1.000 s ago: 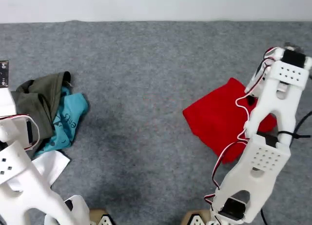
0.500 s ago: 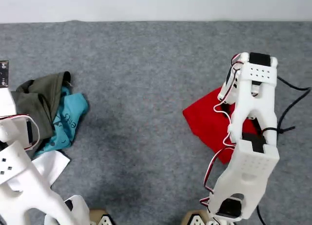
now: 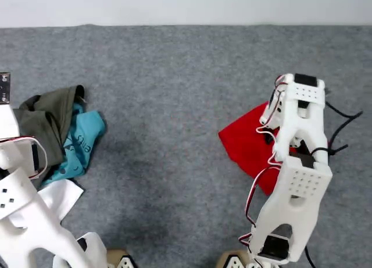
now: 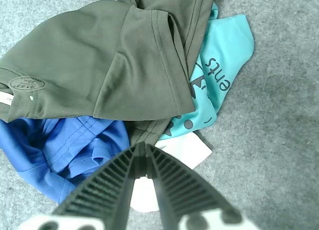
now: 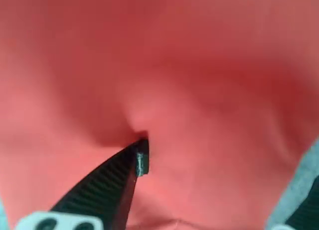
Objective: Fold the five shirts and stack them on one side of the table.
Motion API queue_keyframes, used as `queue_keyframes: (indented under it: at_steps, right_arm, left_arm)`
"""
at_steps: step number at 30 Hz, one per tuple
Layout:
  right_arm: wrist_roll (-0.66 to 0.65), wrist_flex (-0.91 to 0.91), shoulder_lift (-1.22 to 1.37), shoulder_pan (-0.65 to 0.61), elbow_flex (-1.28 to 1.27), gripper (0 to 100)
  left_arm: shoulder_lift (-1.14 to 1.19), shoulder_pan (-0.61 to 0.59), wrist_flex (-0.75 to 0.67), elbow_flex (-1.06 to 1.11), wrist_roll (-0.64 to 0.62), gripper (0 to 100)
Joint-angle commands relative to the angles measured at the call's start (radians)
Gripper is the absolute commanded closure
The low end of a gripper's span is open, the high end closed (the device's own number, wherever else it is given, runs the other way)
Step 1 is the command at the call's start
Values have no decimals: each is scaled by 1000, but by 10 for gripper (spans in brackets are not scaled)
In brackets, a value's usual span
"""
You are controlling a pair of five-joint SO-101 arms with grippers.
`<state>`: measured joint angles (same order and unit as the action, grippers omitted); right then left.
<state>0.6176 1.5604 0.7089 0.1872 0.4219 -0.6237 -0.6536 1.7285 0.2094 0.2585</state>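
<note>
table [image 3: 174, 76]: grey cover | right: red shirt [image 3: 244, 143] | left: olive shirt [image 3: 43, 120], teal shirt [image 3: 84, 140], white shirt [image 3: 61, 195] heaped

Largely covered by the right arm [image 3: 299, 163] at 3 o'clock: red shirt [image 3: 241, 143]. Partly tucked under the left arm [image 3: 23, 221] at 8 o'clock: white shirt [image 3: 61, 195].

Five shirts, seemingly, red shirt [image 3: 241, 143], olive shirt [image 4: 99, 65], teal shirt [image 4: 224, 50], blue shirt [image 4: 65, 145], white shirt [image 4: 187, 150], two arms [image 3: 296, 181]

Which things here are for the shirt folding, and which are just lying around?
For the job: red shirt, olive shirt, teal shirt, blue shirt, white shirt.
Just lying about: nothing.
</note>
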Motion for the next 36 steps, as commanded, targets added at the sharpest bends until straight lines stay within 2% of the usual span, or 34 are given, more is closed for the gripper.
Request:
queue_keyframes:
  at_steps: [1, 7, 10, 15, 18, 23, 36]
  right_arm:
    - [3, -50, 31, 41, 6, 527]
    - [-54, -85, 116, 41, 15, 555]
    - [-63, -76, 119, 41, 32, 694]
    - [-189, -79, 119, 41, 34, 989]
    - [-212, -53, 119, 48, 34, 955]
    - [-267, -38, 99, 114, 34, 987]
    - [-868, 27, -183, 314, 34, 990]
  left_arm:
    - [-14, 3, 23, -2, 9, 993]
    - [-12, 3, 23, -2, 11, 993]
    - [-12, 3, 23, -2, 11, 993]
    - [-18, 3, 23, -2, 11, 993]
    - [-18, 3, 23, -2, 11, 993]
    - [-18, 3, 23, -2, 11, 993]
    - [-20, 3, 23, -2, 11, 993]
